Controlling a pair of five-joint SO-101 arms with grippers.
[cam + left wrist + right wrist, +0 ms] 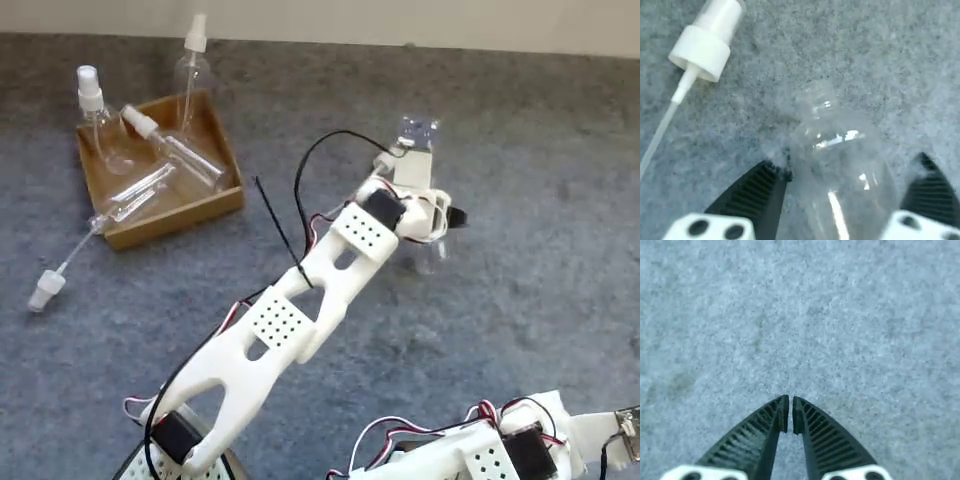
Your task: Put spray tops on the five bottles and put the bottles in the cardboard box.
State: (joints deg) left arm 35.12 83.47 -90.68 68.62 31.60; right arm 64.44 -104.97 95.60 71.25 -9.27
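Held the left gripper (850,167) spread wide on either side of an uncapped clear bottle (835,125) on the carpet (900,60), near a loose spray top (705,42). Hung the right gripper (790,415) almost pinched together, holding nothing. Saw other bottles (175,150) in the cardboard box (180,215), close together.

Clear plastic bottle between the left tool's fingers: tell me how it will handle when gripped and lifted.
The clear, uncapped plastic bottle looks empty, so probably light. Its glossy round wall may slip or flex between the open left tool's ribbed fingers. Nudged, it would likely roll or tip, though the fuzzy grey mat should slow it.
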